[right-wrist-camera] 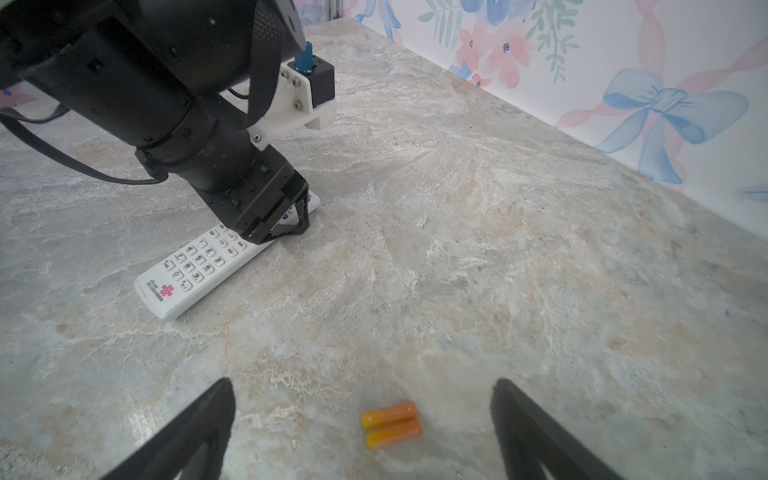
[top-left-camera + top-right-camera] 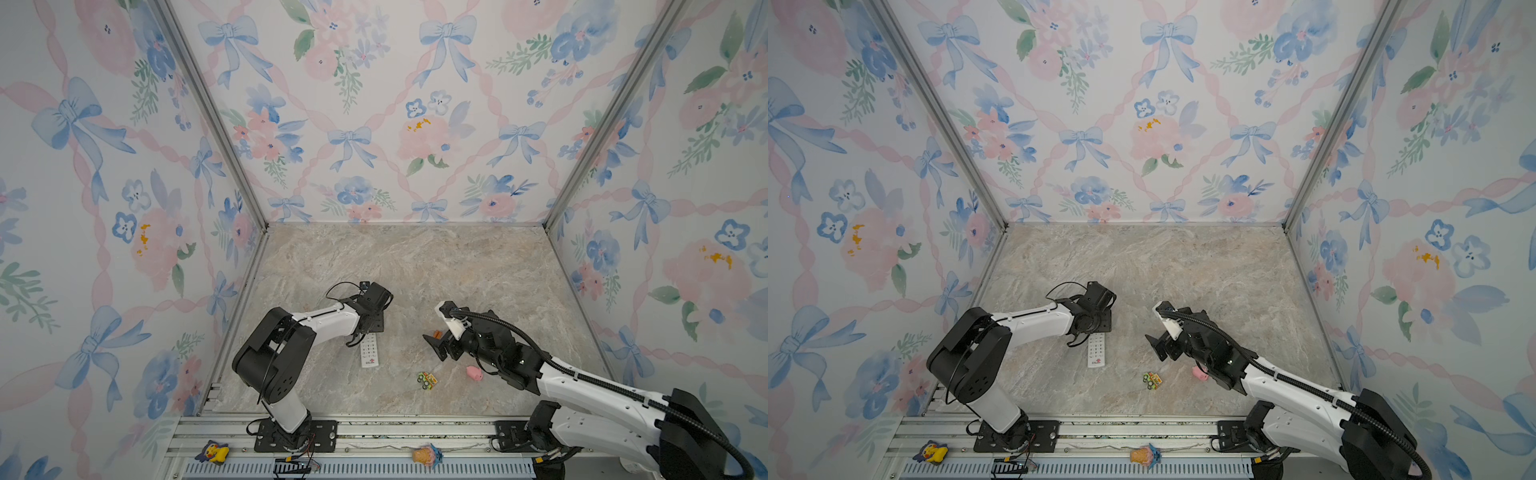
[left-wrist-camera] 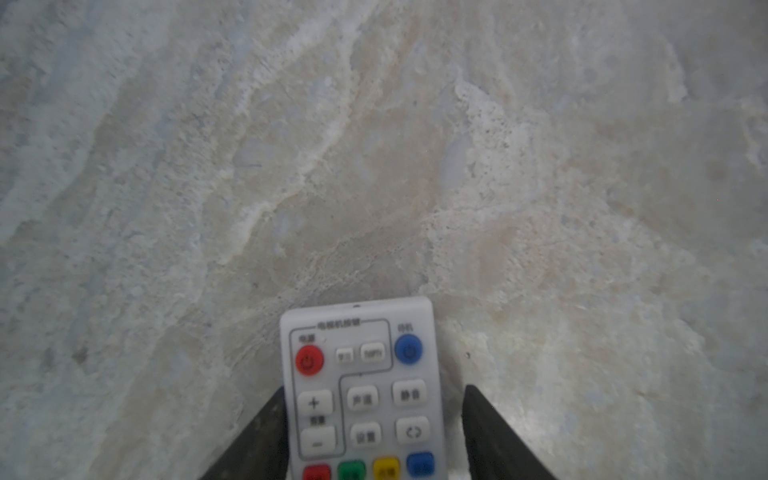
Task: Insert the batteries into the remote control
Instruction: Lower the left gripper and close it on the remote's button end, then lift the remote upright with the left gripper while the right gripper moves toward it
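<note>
Two batteries [image 1: 392,424] lie near a toy car [image 2: 427,380] and pig [image 2: 474,372].

A staged robot-lab booth: floral bow wallpaper [image 2: 374,124] panels enclose the back and both sides of the marble-print surface [image 2: 415,270], aluminium posts [image 2: 210,112] rise from its far corners, and two arm bases [image 2: 291,432] are bolted to a rail [image 2: 415,434] along its near edge.

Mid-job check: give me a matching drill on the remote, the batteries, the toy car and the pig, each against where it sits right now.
1 remote control
2 batteries
3 toy car
4 pink pig

A side by side before the open right gripper
B between the fingers of the left gripper
C beside the right arm
D between remote control and pink pig

Pairs: 1-B, 2-A, 3-D, 4-C
</note>
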Robot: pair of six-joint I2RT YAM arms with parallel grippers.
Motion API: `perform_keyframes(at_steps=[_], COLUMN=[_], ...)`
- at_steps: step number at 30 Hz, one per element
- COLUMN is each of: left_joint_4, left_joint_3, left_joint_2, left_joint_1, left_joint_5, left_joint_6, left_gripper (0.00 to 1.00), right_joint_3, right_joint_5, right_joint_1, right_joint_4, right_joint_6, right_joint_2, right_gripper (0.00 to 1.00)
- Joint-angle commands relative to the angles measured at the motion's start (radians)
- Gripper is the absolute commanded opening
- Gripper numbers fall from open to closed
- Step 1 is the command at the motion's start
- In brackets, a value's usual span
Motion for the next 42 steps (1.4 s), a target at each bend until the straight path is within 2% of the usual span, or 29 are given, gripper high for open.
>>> perform_keyframes(at_steps=[1, 10, 16, 20, 24, 30, 36, 42], left_joint_4=[-0.023, -0.021, -0.011, 0.022, 0.113, 0.264, 0.422, 0.523], left_joint_3=[0.007, 0.017, 0.031, 0.033, -0.016, -0.097, -0.19, -0.228], left_joint_2=[0.0, -0.016, -0.085, -0.145, -0.233, -0.391, -0.541, -0.611], left_joint_1=[-0.006, -0.002, 0.012, 0.031, 0.075, 0.129, 0.17, 0.186], left_joint_5=[-0.025, -0.033, -0.021, 0.014, 0.111, 0.224, 0.348, 0.473], left_joint_6=[-0.012, -0.006, 0.013, 0.056, 0.081, 0.128, 0.154, 0.157], left_gripper=[0.58, 0.37, 0.27, 0.24, 0.24, 0.23, 0.23, 0.22], right_joint_3=[-0.013, 0.001, 0.004, 0.008, 0.005, 0.018, 0.062, 0.094], right_joint_5=[0.042, 0.099, 0.134, 0.134, 0.092, -0.019, -0.232, -0.427], right_joint_1=[0.014, 0.013, 0.007, -0.014, -0.03, -0.049, -0.096, -0.133], right_joint_4=[-0.035, -0.099, -0.124, -0.134, -0.119, -0.101, -0.05, 0.032], right_joint_6=[-0.003, 0.024, 0.069, 0.126, 0.165, 0.191, 0.235, 0.262], right_joint_2=[-0.03, -0.093, -0.125, -0.137, -0.156, -0.167, -0.162, -0.132], right_gripper=[0.97, 0.97, 0.97, 0.97, 0.97, 0.97, 0.97, 0.97])
